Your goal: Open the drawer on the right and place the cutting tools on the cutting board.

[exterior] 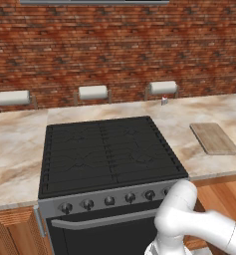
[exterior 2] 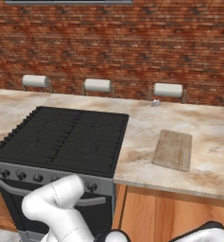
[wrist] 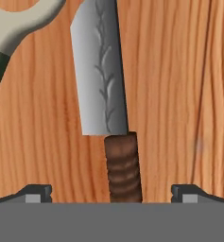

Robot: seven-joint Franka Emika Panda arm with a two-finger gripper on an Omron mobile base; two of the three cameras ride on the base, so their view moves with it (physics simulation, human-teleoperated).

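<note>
Gripper (wrist: 111,193): jaws spread wide, one dark tip to either side of the knife handle, gripping nothing; it hangs low over a wood-grain surface, judged to be the floor of the drawer (wrist: 179,94).

Step in hand: judged to be the pick-up of the first cutting tool. The next move calls for a short descent, then a squeeze across the ribbed brown handle, well behind the blade.

Cutting tools, two:
- one knife (wrist: 101,80), grey blade, lying flat, handle toward the gripper;
- one green-and-cream utensil (wrist: 9,33), beside the blade, partly out of frame.

Cutting board (exterior: 214,138), one: flat on the countertop (exterior: 20,149) right of the stove (exterior: 107,154), bare.

Paper-towel holders (exterior: 93,92), three, along the brick wall.
</note>
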